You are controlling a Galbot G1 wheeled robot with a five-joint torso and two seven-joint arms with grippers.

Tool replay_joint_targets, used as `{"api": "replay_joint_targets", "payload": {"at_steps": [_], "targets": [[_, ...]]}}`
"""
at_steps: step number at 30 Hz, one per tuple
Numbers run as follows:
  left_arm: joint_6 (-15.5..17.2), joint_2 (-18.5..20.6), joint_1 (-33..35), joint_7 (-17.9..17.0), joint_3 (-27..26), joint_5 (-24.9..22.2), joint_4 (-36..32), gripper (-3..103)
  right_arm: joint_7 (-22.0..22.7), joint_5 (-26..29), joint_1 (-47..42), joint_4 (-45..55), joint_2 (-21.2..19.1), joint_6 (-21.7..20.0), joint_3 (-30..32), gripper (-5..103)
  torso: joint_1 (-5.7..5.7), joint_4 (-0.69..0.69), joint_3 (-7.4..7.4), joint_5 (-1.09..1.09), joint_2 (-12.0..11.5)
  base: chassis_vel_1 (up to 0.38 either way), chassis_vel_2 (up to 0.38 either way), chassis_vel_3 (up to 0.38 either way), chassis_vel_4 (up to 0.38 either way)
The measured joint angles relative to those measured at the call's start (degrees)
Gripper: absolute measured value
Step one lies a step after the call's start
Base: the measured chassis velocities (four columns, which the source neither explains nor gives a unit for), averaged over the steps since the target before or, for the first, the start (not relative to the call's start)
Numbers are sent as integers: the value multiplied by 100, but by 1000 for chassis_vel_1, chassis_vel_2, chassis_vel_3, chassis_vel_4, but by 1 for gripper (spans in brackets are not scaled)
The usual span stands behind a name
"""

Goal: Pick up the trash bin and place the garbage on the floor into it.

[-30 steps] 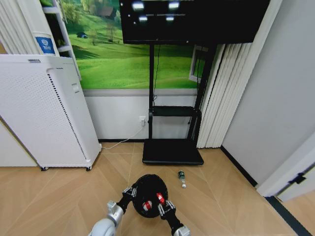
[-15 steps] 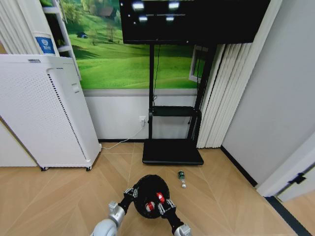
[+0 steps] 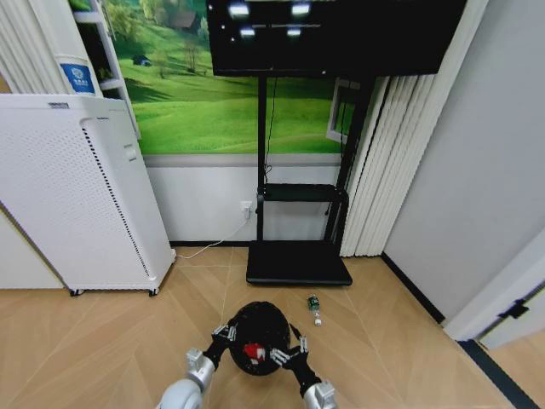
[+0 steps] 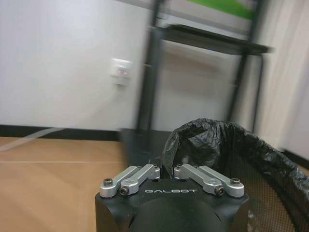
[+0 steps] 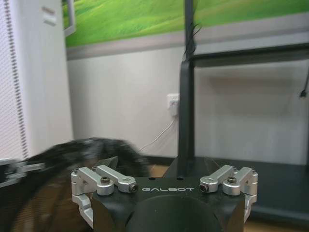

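The black trash bin (image 3: pixel 258 328), lined with a black bag, sits low in front of me in the head view. My left gripper (image 3: pixel 223 333) is shut on its left rim; the left wrist view shows the bag's edge (image 4: pixel 217 140) right past the closed jaws. My right gripper (image 3: pixel 295 348) is open beside the bin's right rim with nothing in it. A red-and-white piece of garbage (image 3: pixel 253 349) lies inside the bin. A small dark green bottle (image 3: pixel 314 304) with a pale cap lies on the wooden floor just right of the bin. The bin's rim (image 5: pixel 58 154) appears blurred in the right wrist view.
A tall white perforated cabinet (image 3: pixel 77 196) stands at the left. The black TV stand's base (image 3: pixel 298 262) lies just beyond the bin and bottle, with a white cable (image 3: pixel 209 247) running to a wall socket. Pale curtains (image 3: pixel 383 162) and a wall close off the right.
My right gripper held a red-and-white wad over the bin; it has opened and moved right off the rim. Now one red-and-white piece is visible inside the bin.
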Motion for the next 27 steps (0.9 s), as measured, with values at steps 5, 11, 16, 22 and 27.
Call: {"api": "replay_joint_targets", "payload": {"at_steps": [5,11,16,22,27], "targets": [[43,5,15,-536,-802,-138,17,6,421,257,377,-234,35,-118,168,101,0,0,0,1,0,0,0,0,0],[44,194,164,-447,-1279,-389,-133,6,478,153,625,-973,77,8,142,97,0,0,0,0,0,0,0,0,0],[78,267,786,-301,-1855,-638,-623,6,527,-175,944,-1722,258,153,147,99,0,1,0,2,0,0,0,0,0],[33,232,1202,-153,-2333,-717,-756,6,628,-276,917,-1845,248,-29,238,99,0,1,-1,1,0,0,0,0,0],[0,134,1215,-156,-2446,-717,-680,6,649,-284,850,-1910,251,1,281,99,0,0,-1,1,1,-21,11,17,-16]]}}
